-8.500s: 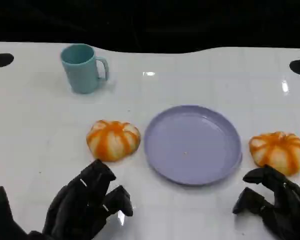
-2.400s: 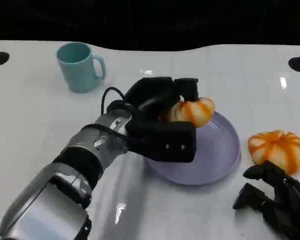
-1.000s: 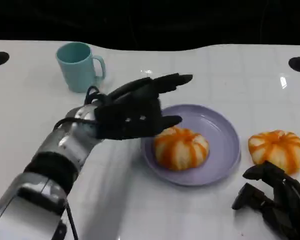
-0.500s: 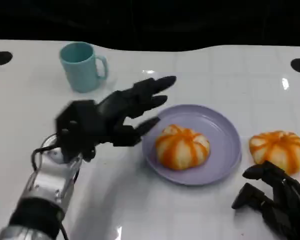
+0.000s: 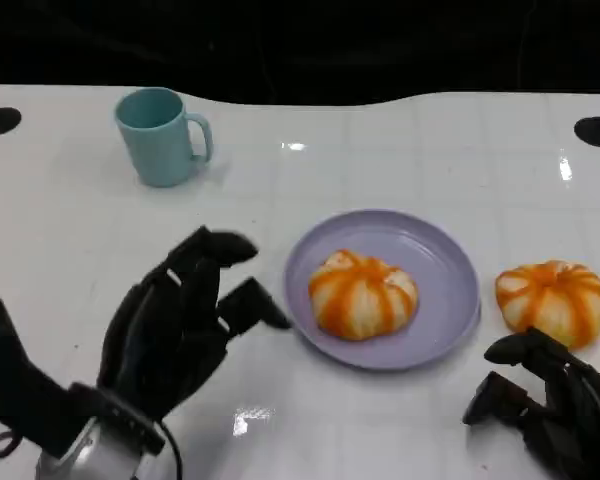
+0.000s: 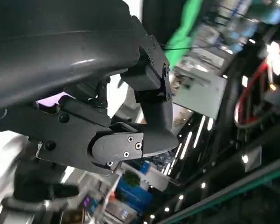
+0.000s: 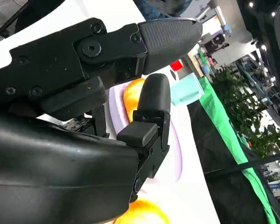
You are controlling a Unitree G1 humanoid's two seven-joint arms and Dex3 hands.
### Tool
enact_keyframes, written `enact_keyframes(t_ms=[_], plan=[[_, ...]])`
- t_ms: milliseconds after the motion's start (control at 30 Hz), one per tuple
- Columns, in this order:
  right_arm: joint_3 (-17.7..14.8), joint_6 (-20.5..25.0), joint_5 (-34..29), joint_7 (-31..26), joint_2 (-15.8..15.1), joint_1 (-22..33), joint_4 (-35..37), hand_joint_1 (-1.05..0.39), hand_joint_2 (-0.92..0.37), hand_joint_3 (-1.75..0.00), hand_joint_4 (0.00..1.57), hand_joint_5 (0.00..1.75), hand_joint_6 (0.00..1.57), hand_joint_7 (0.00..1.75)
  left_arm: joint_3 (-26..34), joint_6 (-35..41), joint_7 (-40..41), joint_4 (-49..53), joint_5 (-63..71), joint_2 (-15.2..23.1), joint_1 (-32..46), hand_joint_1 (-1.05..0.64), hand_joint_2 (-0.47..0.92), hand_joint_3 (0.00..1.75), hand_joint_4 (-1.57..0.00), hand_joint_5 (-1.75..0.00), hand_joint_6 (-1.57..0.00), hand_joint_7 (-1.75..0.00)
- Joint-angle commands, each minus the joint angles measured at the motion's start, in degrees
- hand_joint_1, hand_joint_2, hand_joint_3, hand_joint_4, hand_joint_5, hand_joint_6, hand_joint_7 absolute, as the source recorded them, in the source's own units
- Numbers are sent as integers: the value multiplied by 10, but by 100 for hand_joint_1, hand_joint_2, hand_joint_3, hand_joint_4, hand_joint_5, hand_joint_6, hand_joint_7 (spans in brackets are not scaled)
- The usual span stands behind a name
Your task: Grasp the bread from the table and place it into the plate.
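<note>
An orange-and-white striped bread (image 5: 363,293) lies in the lavender plate (image 5: 445,262) at the table's middle. A second striped bread (image 5: 552,301) rests on the table just right of the plate. My left hand (image 5: 175,325) hovers at the lower left, left of the plate, fingers apart and holding nothing. My right hand (image 5: 548,410) sits at the lower right, just in front of the second bread, fingers loosely spread with nothing in them. In the right wrist view, its fingers (image 7: 149,79) stand before the plate (image 7: 176,154) and a bread (image 7: 130,93).
A teal mug (image 5: 161,135) stands at the back left of the white table. Black round marks (image 5: 597,131) sit near the far corners. The table's far edge meets a dark background.
My left hand set the bread down in the plate, let go, and has drawn back toward the lower left, away from the plate. The right hand has stayed put.
</note>
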Motion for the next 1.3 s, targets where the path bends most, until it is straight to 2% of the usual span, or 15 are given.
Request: enact_keyframes(t_ms=[33, 233, 500, 967, 1300], plan=[[-1, 7, 2, 1, -6, 2, -2, -52, -92, -24, 67, 148, 61, 116, 11, 29, 20, -48, -19, -3, 41, -56, 92, 44, -83, -175, -57, -172], [0, 7, -1, -6, -4, 3, -8, -52, -92, -24, 69, 147, 62, 116, 13, 38, 20, -56, -16, -5, 73, -56, 92, 44, -88, -175, -59, -175], [0, 9, 0, -8, -3, 7, -12, -51, -92, -23, 69, 146, 63, 114, 17, 37, 15, -42, -11, -6, 83, -57, 92, 42, -87, -175, -60, -175], [-5, 2, 0, 4, -6, 6, -1, -51, -92, -23, 68, 147, 62, 114, 22, 22, -15, 20, 2, -1, 66, -52, 92, 45, -82, -175, -60, -175], [-10, -13, -1, 13, -9, -10, 32, -50, -92, -25, 67, 148, 61, 116, 26, 2, -36, 58, 19, 0, 49, -54, 92, 41, -82, -175, -59, -174]])
